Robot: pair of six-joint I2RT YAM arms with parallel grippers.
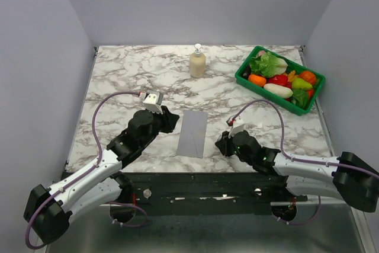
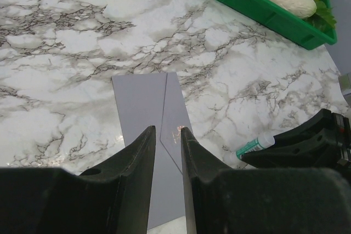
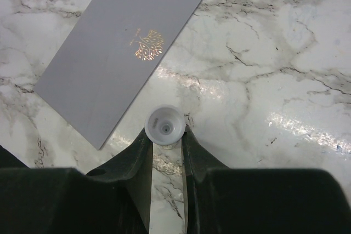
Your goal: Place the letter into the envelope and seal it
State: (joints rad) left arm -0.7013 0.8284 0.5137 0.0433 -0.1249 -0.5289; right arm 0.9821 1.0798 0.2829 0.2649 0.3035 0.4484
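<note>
The grey envelope [image 1: 193, 133] lies flat in the middle of the table, its long side running away from me. Its flap lies folded down over the body [image 2: 142, 108], and a small gold emblem shows on it [image 3: 120, 42]. The letter is hidden. My left gripper [image 1: 173, 121] is raised high at the envelope's left edge; its jaws [image 2: 167, 130] stand a narrow gap apart over the paper, nothing between them. My right gripper [image 1: 222, 141] is just right of the envelope, shut [image 3: 166, 135] on a glue stick [image 3: 164, 125] with a white end and green label [image 2: 255, 145].
A beige pump bottle [image 1: 197, 62] stands at the back centre. A green basket [image 1: 246, 81] of toy vegetables sits at the back right. Grey walls close in the left, right and back sides of the marble table [image 1: 130, 81].
</note>
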